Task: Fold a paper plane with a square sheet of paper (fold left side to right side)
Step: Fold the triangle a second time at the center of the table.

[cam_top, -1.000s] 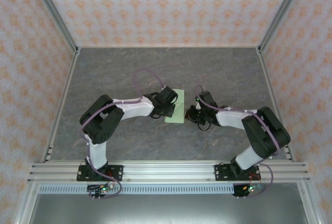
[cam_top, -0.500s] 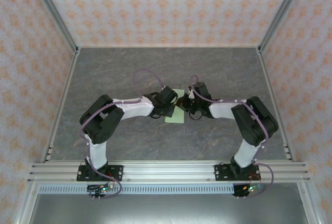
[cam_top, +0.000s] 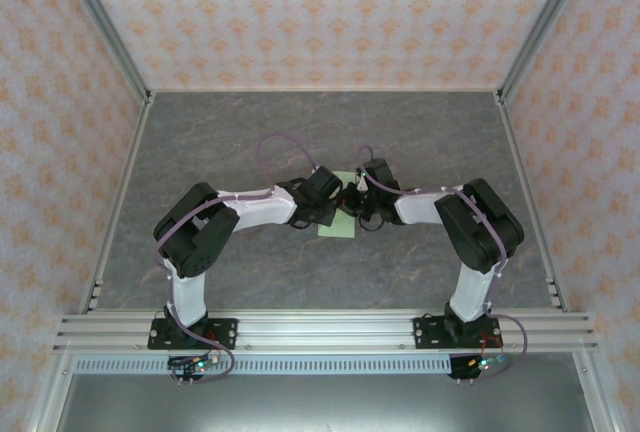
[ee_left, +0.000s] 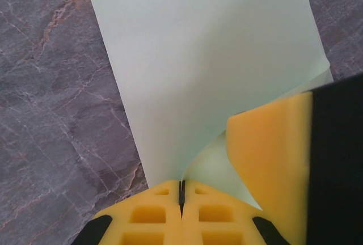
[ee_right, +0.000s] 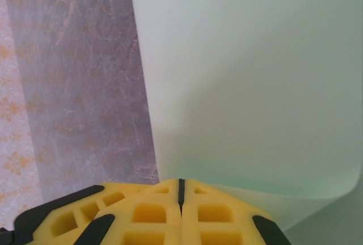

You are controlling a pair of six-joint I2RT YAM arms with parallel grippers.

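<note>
The square sheet of paper is pale green and lies at the table's middle, partly under both grippers. In the left wrist view the sheet rises from the closed seam of my left gripper, which is shut on its near edge; one layer lifts up and another lies flat beneath. My right gripper's yellow finger stands on the paper just beside it. The right gripper is shut, its tips against the sheet, with a curled layer at lower right. From above the two grippers meet tip to tip.
The grey marbled table is walled on three sides by patterned panels. An aluminium rail with both arm bases runs along the near edge. Bare tabletop lies all round the sheet.
My right arm has swung left, bringing its shut gripper from beside the sheet onto it next to the left gripper. The left arm has stayed put.
</note>
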